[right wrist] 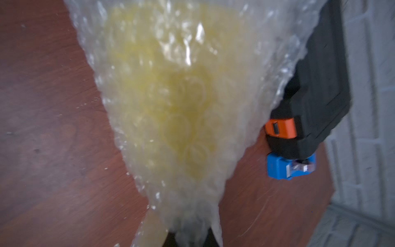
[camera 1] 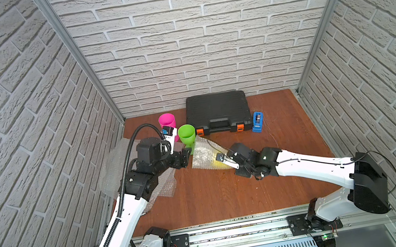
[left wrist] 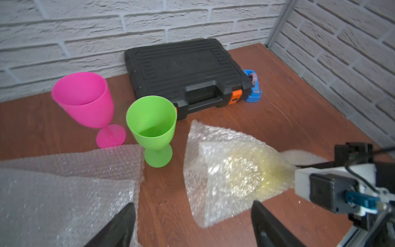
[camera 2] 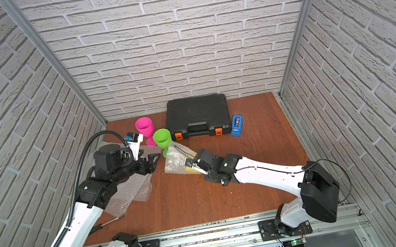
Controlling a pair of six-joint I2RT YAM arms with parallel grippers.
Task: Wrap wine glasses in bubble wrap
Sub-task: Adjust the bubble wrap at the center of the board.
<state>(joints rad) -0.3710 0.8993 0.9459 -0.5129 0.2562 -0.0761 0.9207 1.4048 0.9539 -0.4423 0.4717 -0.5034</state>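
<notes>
Wrapped yellow goblet (left wrist: 271, 171) is held above the surface (camera 1: 290, 140), its narrow end pinched by the right end effector (camera 1: 221, 160).

In front of the black case (camera 1: 218, 112), loose sheets (left wrist: 64, 192) spread under the left arm. The bubble wrap (camera 1: 203, 153) forms a cone held on its side. Its long axis runs diagonally, with the wide end near the foot of the green goblet (camera 1: 187, 134) and the narrow end gathered in the right end effector's closed jaws. The green goblet and the pink goblet (camera 1: 167, 122) stand upright. The left end effector (left wrist: 192, 204) gapes wide, gripping nothing, just beside the cone.
</notes>
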